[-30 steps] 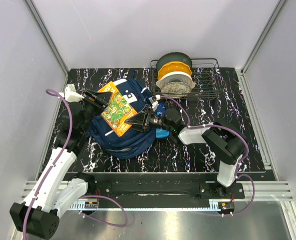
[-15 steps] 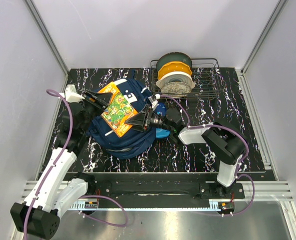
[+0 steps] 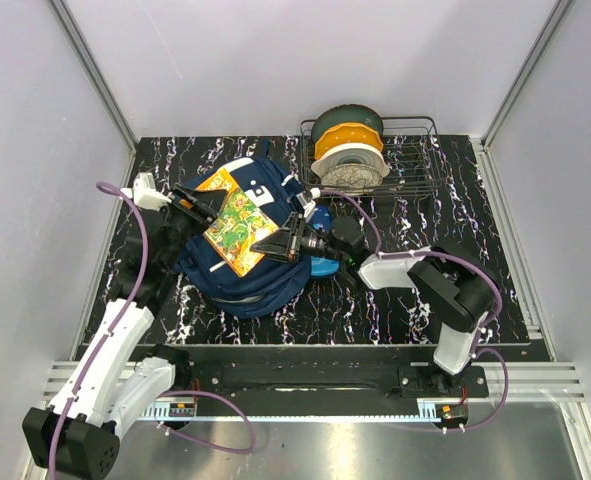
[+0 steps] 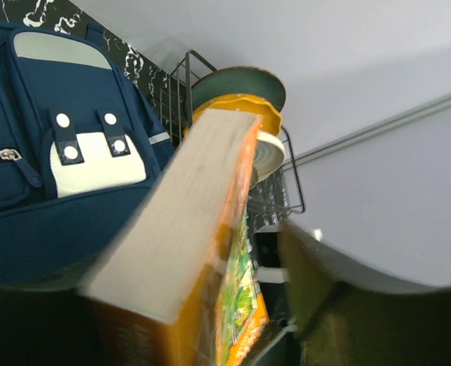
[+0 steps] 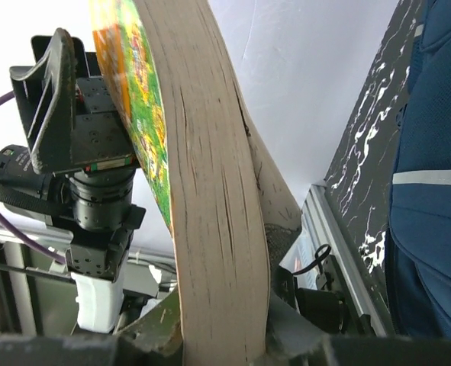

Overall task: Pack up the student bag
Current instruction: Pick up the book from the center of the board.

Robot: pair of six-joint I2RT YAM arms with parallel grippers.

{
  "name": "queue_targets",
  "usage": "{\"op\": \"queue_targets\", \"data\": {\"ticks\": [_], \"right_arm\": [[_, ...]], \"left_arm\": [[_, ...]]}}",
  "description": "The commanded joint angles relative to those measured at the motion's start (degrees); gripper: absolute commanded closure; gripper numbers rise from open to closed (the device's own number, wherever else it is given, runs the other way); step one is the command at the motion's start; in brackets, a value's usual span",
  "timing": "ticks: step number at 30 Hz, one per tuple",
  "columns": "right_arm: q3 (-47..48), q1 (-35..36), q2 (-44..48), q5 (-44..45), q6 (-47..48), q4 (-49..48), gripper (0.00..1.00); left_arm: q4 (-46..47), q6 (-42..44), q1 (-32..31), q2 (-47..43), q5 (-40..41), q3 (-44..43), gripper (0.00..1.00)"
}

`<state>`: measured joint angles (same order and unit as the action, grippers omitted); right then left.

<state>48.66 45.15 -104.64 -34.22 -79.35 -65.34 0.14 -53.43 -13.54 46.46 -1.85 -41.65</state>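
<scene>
The navy student bag (image 3: 250, 282) lies left of centre on the black marbled table; its white-patched pocket fills the left wrist view (image 4: 49, 99). A thick orange book with a green cover (image 3: 233, 222) lies tilted on top of it. My right gripper (image 3: 277, 243) is shut on the book's page edge (image 5: 210, 191), with the jaws pressed to both sides (image 5: 225, 335). My left gripper (image 3: 201, 204) straddles the book's far-left end (image 4: 187, 221). It is open, with a gap between the cover and one finger (image 4: 324, 305). The right wrist view shows that finger (image 5: 49, 99) apart from the cover too.
A wire rack (image 3: 415, 165) at the back right holds plates and bowls (image 3: 347, 140). A bright blue item (image 3: 325, 266) peeks out beside the bag under my right wrist. Grey walls close in left, right and behind.
My right gripper's jaws have closed onto the book's page edge. The left gripper has edged slightly right and nearer; the book has barely shifted.
</scene>
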Motion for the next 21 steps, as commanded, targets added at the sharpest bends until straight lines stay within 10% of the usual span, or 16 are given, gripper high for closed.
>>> {"op": "queue_targets", "data": {"ticks": [1,13,17,21], "right_arm": [[-0.1,0.5,9.7,3.0,8.4,6.7,1.0],[-4.8,-4.5,36.0,35.3,19.7,56.8,1.0],[-8.5,-7.3,47.6,44.3,19.2,65.1,1.0],[-9.2,-9.6,55.5,51.3,18.3,76.2,1.0]], "left_arm": [[3.7,3.8,-0.5,-1.7,-5.2,-0.4,0.09],[-5.4,22.2,-0.5,-3.6,-8.7,-3.9,0.01],[-6.6,31.7,-0.6,0.4,-28.8,-4.8,0.01],[-15.5,38.8,-5.8,9.1,-30.5,-9.8,0.01]]}}
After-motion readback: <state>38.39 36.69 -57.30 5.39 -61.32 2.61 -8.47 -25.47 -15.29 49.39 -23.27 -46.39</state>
